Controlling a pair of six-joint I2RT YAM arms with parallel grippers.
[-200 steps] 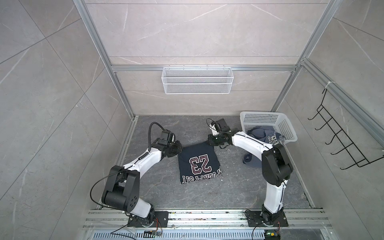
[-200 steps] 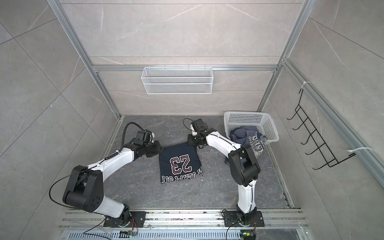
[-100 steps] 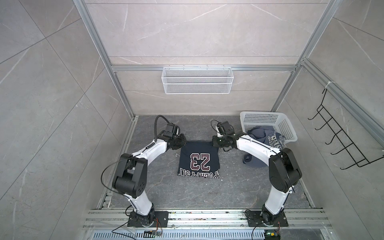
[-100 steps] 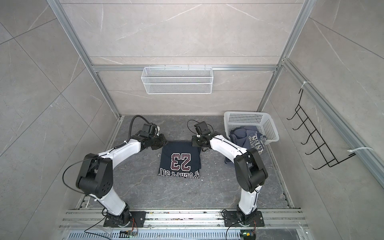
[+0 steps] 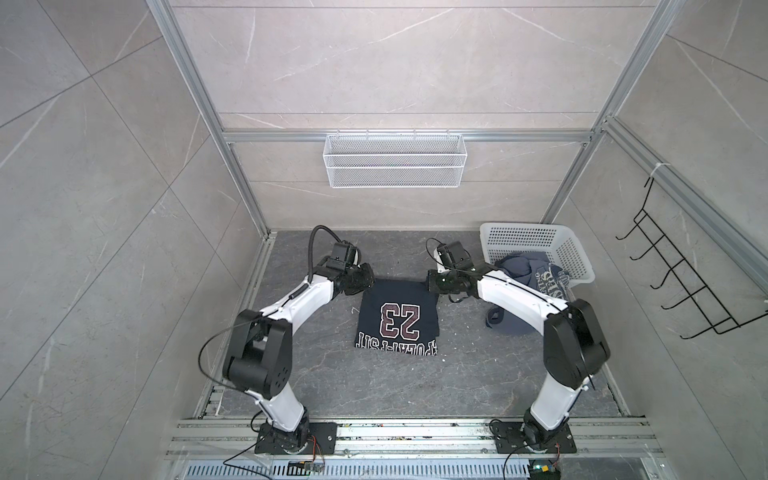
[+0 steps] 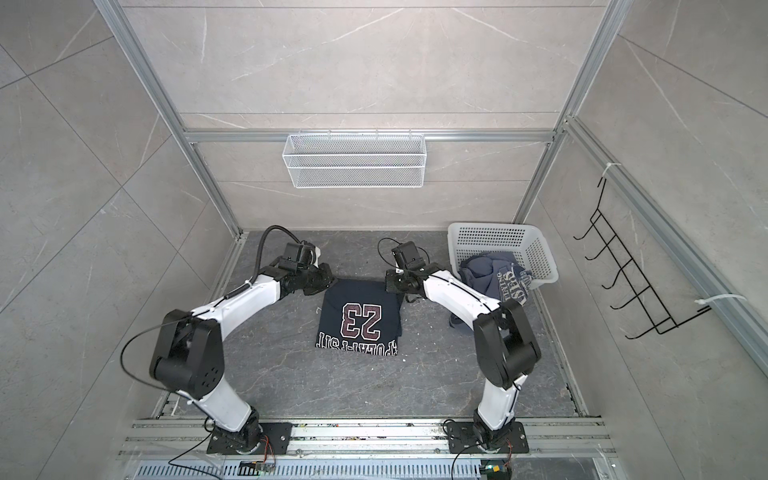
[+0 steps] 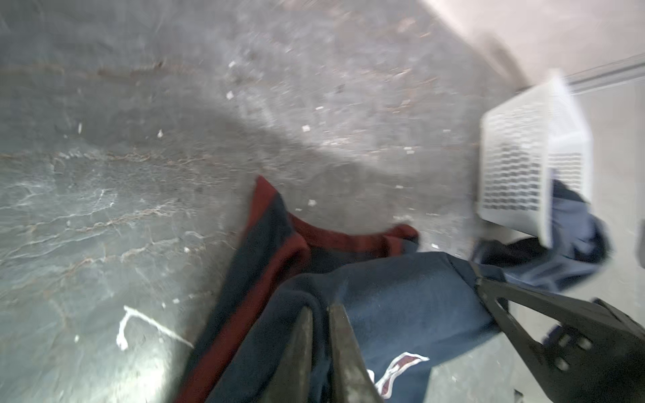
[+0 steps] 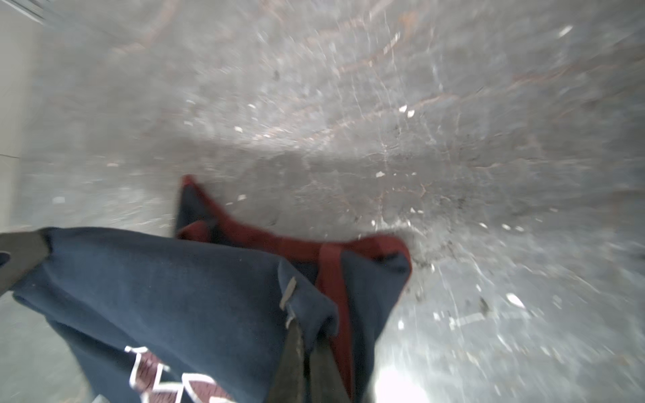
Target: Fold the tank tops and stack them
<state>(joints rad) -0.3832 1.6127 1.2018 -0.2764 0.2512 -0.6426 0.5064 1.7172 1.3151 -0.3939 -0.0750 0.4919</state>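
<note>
A navy tank top (image 5: 397,320) (image 6: 359,318) with a maroon "23" is held up off the grey floor by its far edge in both top views. My left gripper (image 5: 363,280) (image 6: 328,280) is at its far left corner and my right gripper (image 5: 432,284) (image 6: 390,286) at its far right corner. In the left wrist view my left gripper (image 7: 323,314) is shut on navy cloth above the maroon-trimmed straps. In the right wrist view my right gripper (image 8: 307,328) pinches navy cloth the same way. A slate-blue tank top (image 5: 536,274) (image 6: 498,278) (image 7: 572,237) hangs out of the basket, partly hidden by my right arm.
A white perforated basket (image 5: 536,249) (image 6: 503,245) (image 7: 523,167) stands at the back right corner. A white wire shelf (image 5: 395,160) hangs on the back wall. On the right wall is a black hook rack (image 5: 685,282). Aluminium rails run along the front edge.
My left gripper has moved right and farther back with its corner. The navy tank top's far edge now stretches straighter between both grippers, and the garment hangs squarer.
</note>
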